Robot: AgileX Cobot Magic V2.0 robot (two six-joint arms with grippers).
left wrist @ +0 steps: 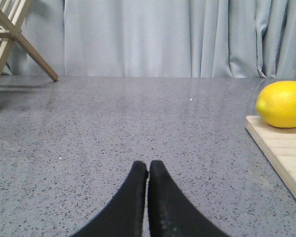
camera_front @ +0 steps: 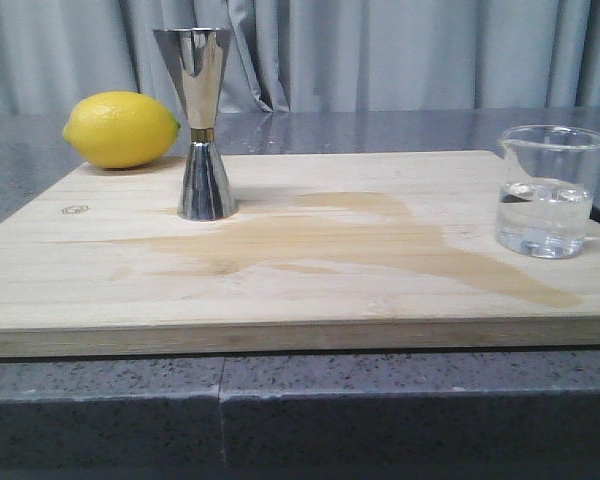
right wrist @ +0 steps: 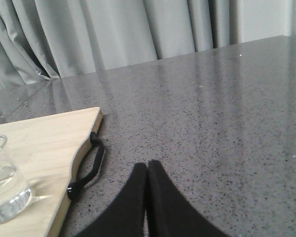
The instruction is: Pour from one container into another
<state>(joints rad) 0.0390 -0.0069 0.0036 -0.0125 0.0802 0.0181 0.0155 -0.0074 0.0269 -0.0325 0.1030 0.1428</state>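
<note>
Both our grippers, left (left wrist: 147,170) and right (right wrist: 147,173), are closed and empty. We should open the right one wide and grasp the beaker (camera_front: 546,190) low, keeping it upright until the jigger (camera_front: 202,122).

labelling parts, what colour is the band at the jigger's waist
Gold, a thin band on the steel jigger; the front view shows it best.

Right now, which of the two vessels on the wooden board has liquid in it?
The small clear glass beaker at the board's right end, partly filled with clear liquid. The tall steel jigger is opaque; its contents can't be seen.
</note>
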